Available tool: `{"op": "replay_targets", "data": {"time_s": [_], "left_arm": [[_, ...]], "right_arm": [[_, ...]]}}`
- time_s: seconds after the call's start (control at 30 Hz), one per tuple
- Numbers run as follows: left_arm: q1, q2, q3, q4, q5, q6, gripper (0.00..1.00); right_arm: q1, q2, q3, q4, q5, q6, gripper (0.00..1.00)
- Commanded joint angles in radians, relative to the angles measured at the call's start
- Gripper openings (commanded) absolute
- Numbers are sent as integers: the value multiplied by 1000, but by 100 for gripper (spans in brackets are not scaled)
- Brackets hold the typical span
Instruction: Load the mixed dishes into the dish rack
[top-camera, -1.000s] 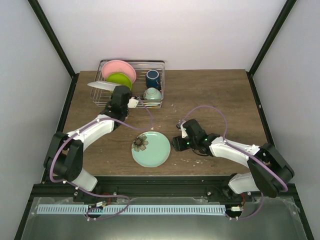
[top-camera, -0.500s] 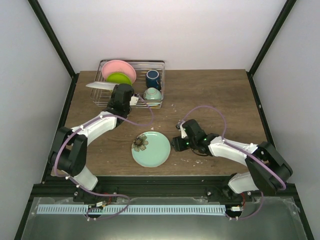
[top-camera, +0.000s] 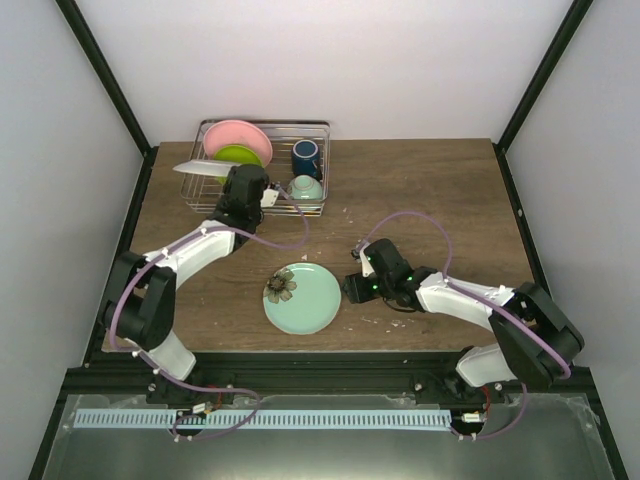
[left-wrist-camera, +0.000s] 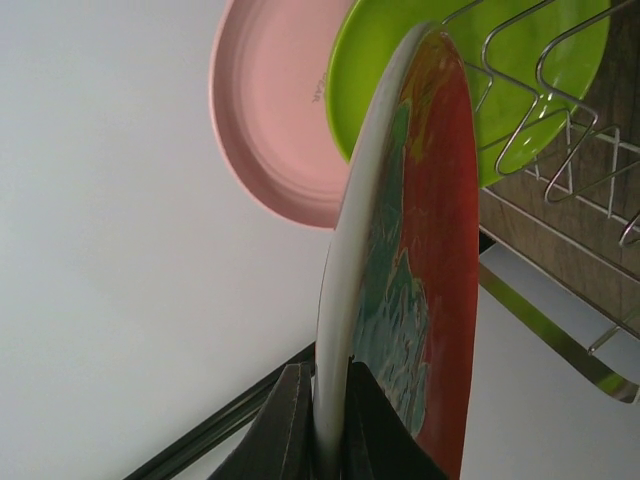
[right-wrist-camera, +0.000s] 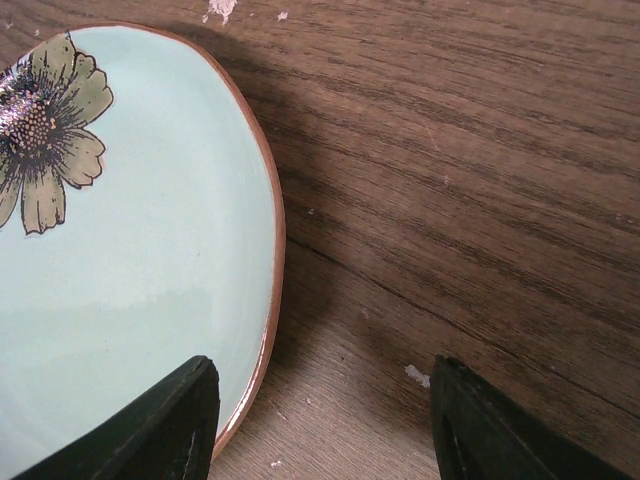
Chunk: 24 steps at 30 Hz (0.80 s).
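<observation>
Dish rack (top-camera: 300, 124) far left on the table (top-camera: 430, 190), cup (top-camera: 306, 157) behind bowl (top-camera: 305, 188) inside it; a plate (top-camera: 305, 298) lies near the front

Robot lab booth: white panel walls (top-camera: 330, 60), black frame posts (top-camera: 102, 70), wooden table (top-camera: 440, 190).

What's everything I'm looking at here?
dish rack: one, silver, table's far left
pink plate: one, pink, in rack
lime-green plate: one, green, in rack
dark blue cup: one, blue, in rack
mint-green bowl: one, mint, in rack
red-and-teal floral plate: one, red-teal, held at rack's left
flower-print plate: one, pale mint, flat on table
table: one, brown wood, under everything
left gripper: one, black, shut on floral plate
right gripper: one, black, open beside flower-print plate
</observation>
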Motion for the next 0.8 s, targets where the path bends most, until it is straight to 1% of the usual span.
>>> {"op": "replay_targets", "data": {"time_s": [0.0,0.13,0.47,0.6,0.67,0.77], "left_arm": [[-3,21,60,146,-55,1,0],[-4,50,63,186,-70,-8,0],[-8,77,55,165,-76,-46,0],[-7,108,79,165,-62,-51,0],[-7,132,95,134,-55,-49,0],[-9,170,112,150,-54,-16,0]], "right_arm": [[-6,4,12,12,-1,-15,59],[-8,6,12,11,0,-18,59],[-9,26,25,13,-8,-26,59],[-9,27,23,15,-8,-23,59],[-9,27,25,16,-9,-22,59],[-9,27,31,14,-11,-23,59]]}}
